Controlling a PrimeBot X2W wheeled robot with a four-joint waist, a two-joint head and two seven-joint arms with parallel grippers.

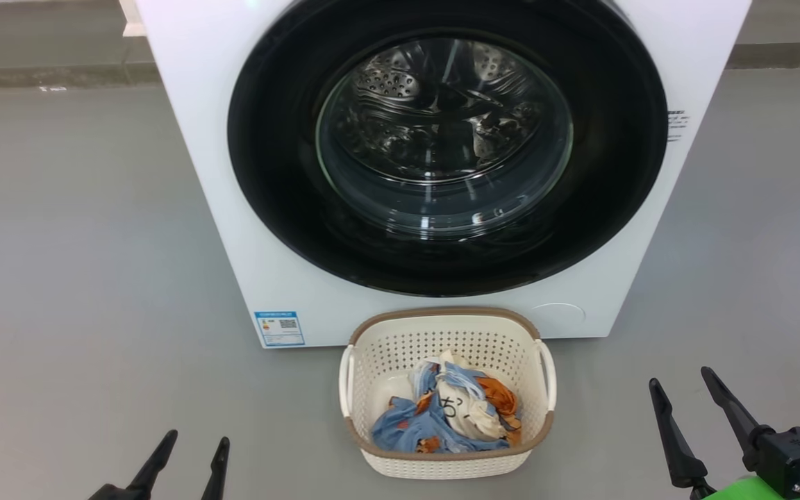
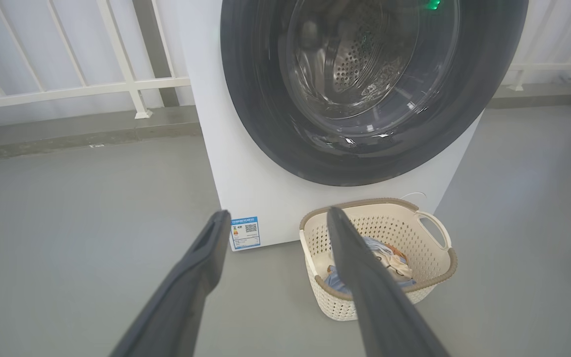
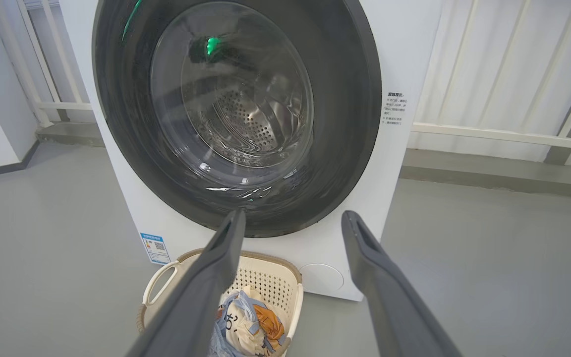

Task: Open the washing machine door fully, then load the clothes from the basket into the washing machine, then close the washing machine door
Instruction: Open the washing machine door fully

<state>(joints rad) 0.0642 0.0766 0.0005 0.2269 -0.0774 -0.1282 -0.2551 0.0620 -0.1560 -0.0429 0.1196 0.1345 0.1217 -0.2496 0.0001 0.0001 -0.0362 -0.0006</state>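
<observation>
White boxy front-loading washing machine [image 1: 198, 139]: blue QR-code label sticker [image 1: 279, 328] lower corner, unreadable black print [image 1: 676, 125] opposite side; both jaws apart.

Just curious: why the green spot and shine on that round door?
Right wrist view: a green light reflects in the washing machine door glass. Left wrist view: a green glint near its top; the left gripper's fingers look blurred. Head view: white glare streaks.
</observation>
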